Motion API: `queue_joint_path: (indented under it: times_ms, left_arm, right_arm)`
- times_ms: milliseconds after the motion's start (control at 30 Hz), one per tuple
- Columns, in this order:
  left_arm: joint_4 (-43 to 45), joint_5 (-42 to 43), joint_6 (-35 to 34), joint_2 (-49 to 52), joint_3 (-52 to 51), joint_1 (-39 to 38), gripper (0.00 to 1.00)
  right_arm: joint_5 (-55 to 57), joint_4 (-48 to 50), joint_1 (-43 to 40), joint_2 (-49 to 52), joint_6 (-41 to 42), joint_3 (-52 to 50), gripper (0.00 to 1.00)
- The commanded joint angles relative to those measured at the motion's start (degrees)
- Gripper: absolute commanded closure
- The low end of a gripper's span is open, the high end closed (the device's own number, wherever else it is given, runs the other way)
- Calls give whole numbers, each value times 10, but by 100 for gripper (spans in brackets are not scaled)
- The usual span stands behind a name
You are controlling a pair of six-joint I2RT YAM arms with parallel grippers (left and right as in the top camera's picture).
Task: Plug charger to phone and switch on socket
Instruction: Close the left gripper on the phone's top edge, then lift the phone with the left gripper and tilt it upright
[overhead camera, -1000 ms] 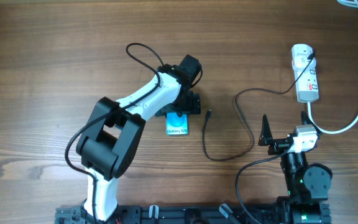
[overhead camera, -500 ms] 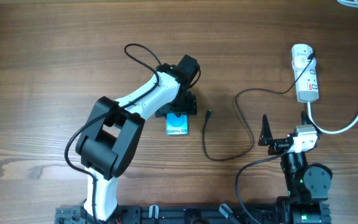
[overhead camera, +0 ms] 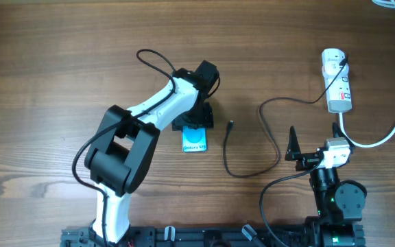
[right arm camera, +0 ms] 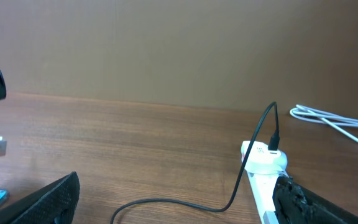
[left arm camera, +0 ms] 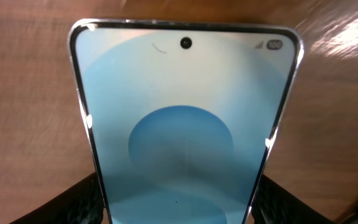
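Note:
The phone (overhead camera: 195,141), cyan screen up, lies on the wooden table at centre. My left gripper (overhead camera: 196,125) is over its far end. In the left wrist view the phone (left arm camera: 182,124) fills the frame and my left gripper (left arm camera: 179,202) has a finger against each long edge, shut on it. The charger (overhead camera: 273,147) runs from the white socket (overhead camera: 337,89) in a curl to its small plug (overhead camera: 231,125), which lies free just right of the phone. My right gripper (overhead camera: 295,149) is open and empty near the front right. The right wrist view shows that gripper (right arm camera: 179,202), the socket (right arm camera: 263,168) and the charger (right arm camera: 229,202).
A thick white cord (overhead camera: 389,134) loops from the socket to the back right edge, and it also shows in the right wrist view (right arm camera: 328,118). My left arm (overhead camera: 149,113) lies across the middle left of the table.
My left gripper and the phone have shifted slightly toward the front. The right arm, charger and socket have not moved.

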Motion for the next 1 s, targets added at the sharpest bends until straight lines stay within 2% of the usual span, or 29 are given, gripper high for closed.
queue_joint_path:
  times_ms: [0,133,367,467,567,700,967]
  left_arm:
    - [-34,11,-6,14,35,6,29]
    - [-81,84,0,3,67,7,28]
    - [-96,281,60,-46,68,8,27]
    - [-96,345,60,-66,68,14,27]
    - [-95,443,73,-78,68,31,27]
    - [-95,622,105,-80,68,61,28]
    - [-87,805,105,-80,68,105,28]
  right_arm:
    - [10,2,2,-2,-7,0,0]
    - [10,2,2,-2,-7,0,0]
    - [10,2,2,-2,-7,0,0]
    - [10,2,2,-2,-7,0,0]
    - [9,2,2,-2,-7,0,0]
    - [10,2,2,-2,-8,0,0]
    - [10,2,2,-2,-7,0,0]
